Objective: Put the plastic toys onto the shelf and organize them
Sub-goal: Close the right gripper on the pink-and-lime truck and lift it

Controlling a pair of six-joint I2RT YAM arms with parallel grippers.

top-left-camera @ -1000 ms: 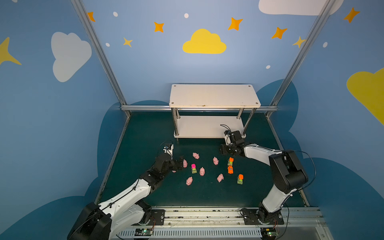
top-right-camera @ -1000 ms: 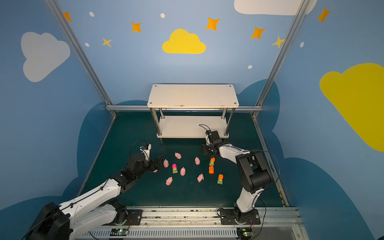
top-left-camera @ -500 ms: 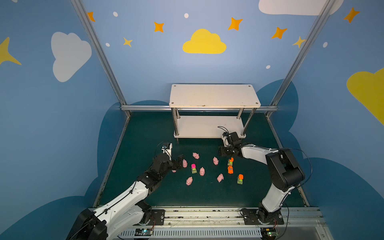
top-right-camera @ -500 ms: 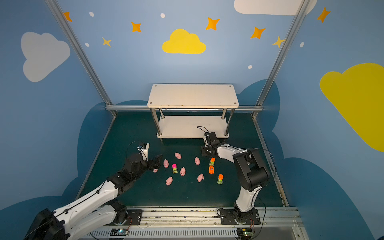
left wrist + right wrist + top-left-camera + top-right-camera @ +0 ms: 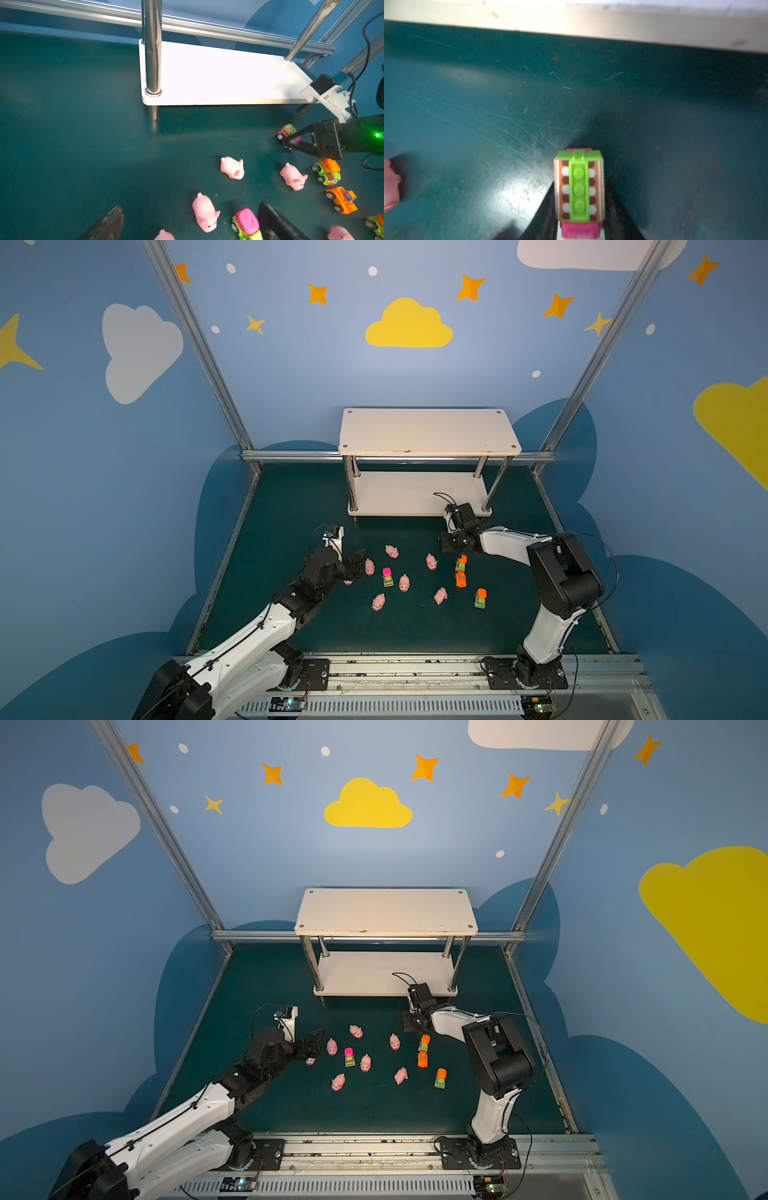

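Observation:
The white two-tier shelf [image 5: 428, 431] [image 5: 386, 911] stands at the back with both boards bare; its lower board [image 5: 218, 76] shows in the left wrist view. The plastic toys lie on the green mat: several pink pigs [image 5: 404, 583] [image 5: 365, 1063] and bright vehicles [image 5: 460, 579] [image 5: 422, 1060]. My right gripper [image 5: 579, 185] [image 5: 446, 542] is low on the mat before the shelf, shut on a green and pink vehicle [image 5: 579, 187] [image 5: 287, 133]. My left gripper [image 5: 191, 214] [image 5: 357, 568] is open, with pigs between its fingers and a pink-topped vehicle [image 5: 247, 222] beside one finger.
Chrome legs [image 5: 152, 52] hold up the shelf's upper board. An aluminium rail [image 5: 291, 456] and slanted posts [image 5: 199, 344] bound the mat at the back. The arms' base rail [image 5: 399, 668] runs along the front edge.
My right gripper has sunk to the mat and closed on the green and pink vehicle. My left arm has drawn back slightly from the pigs, its jaws still wide.

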